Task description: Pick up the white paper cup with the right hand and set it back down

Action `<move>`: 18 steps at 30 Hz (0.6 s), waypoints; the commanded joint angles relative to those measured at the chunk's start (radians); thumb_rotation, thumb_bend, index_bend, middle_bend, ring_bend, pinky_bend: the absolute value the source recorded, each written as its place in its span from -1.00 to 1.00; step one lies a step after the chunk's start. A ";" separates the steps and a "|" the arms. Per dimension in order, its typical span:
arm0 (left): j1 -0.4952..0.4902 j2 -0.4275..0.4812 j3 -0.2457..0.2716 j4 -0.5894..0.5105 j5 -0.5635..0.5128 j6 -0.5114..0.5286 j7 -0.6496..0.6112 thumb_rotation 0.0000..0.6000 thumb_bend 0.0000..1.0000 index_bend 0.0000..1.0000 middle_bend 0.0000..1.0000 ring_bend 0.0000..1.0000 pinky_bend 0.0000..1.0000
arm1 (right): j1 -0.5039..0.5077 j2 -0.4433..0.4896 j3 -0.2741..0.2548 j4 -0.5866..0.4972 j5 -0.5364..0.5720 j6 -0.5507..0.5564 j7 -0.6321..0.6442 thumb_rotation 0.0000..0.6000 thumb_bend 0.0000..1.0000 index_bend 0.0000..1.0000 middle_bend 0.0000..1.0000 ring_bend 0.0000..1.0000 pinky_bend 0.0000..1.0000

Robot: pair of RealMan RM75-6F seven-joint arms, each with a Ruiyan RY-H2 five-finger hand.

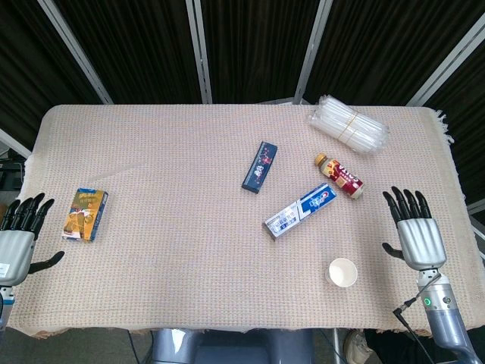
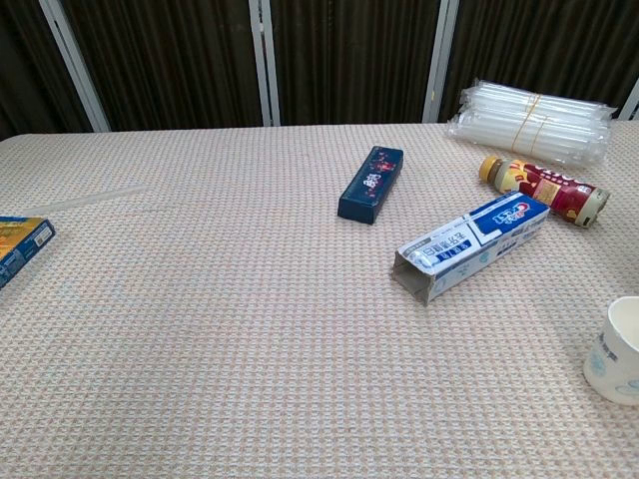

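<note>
The white paper cup point(image 1: 342, 271) stands upright near the table's front right edge; in the chest view the cup point(image 2: 616, 350) sits at the right border, partly cut off. My right hand point(image 1: 414, 232) hovers flat and open to the right of the cup, a clear gap between them, fingers spread and pointing away from me. My left hand point(image 1: 18, 235) hovers open at the far left edge of the table, holding nothing. Neither hand shows in the chest view.
A toothpaste box point(image 1: 301, 210), a small red bottle point(image 1: 339, 175) and a dark blue box point(image 1: 260, 166) lie behind the cup. A bundle of clear plastic tubes point(image 1: 348, 124) sits at the back right. An orange-blue box point(image 1: 85, 214) lies near my left hand.
</note>
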 commanded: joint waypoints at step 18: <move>0.001 0.000 0.001 -0.004 0.000 0.002 0.006 1.00 -0.80 -1.00 -1.00 -1.00 -1.00 | 0.007 0.273 -0.060 -0.270 -0.126 -0.067 0.205 1.00 -1.00 -0.96 -1.00 -1.00 -1.00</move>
